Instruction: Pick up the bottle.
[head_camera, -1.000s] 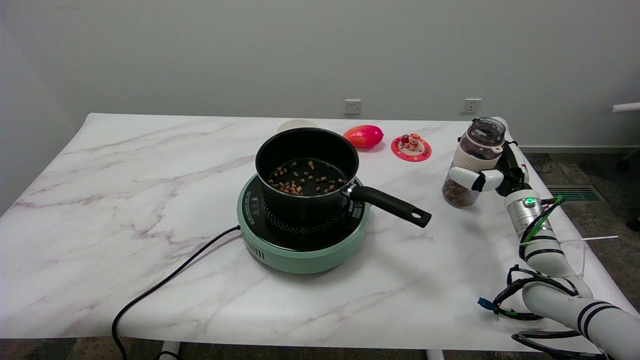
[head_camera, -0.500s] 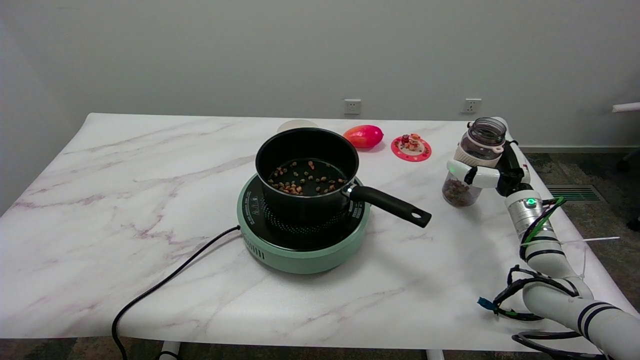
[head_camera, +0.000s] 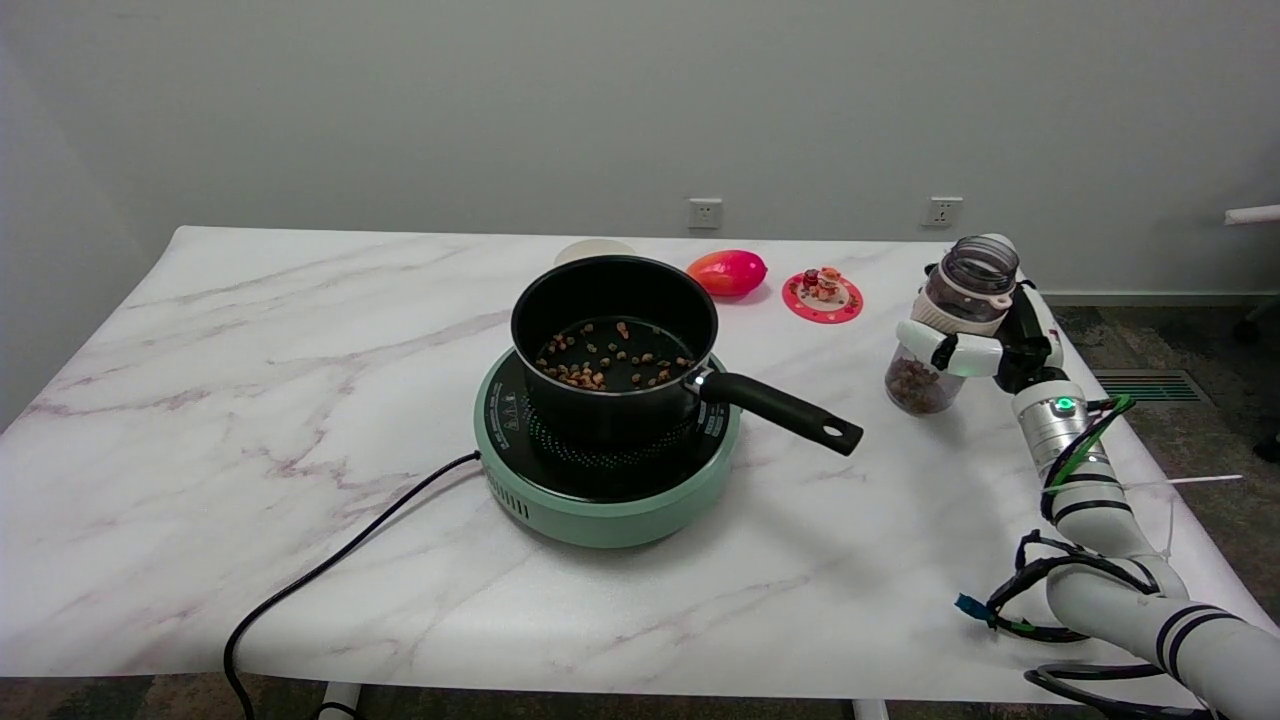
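as its arm reaches up from lower right, robot hand (head_camera: 985, 345) gripping tilted bottle (head_camera: 948, 325), fingers (head_camera: 925, 338) wrapped round its middle

A white marble-patterned table (head_camera: 250, 330) stands before a plain grey-white wall (head_camera: 500, 100) fitted with two white power sockets (head_camera: 705, 213), with dark patterned carpet (head_camera: 1190, 350) and a floor vent (head_camera: 1145, 386) at the right.

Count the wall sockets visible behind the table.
2. One white wall socket sits above the red-orange fruit-shaped object; the other white wall socket is above the clear bottle. Nothing suggests more are hidden.
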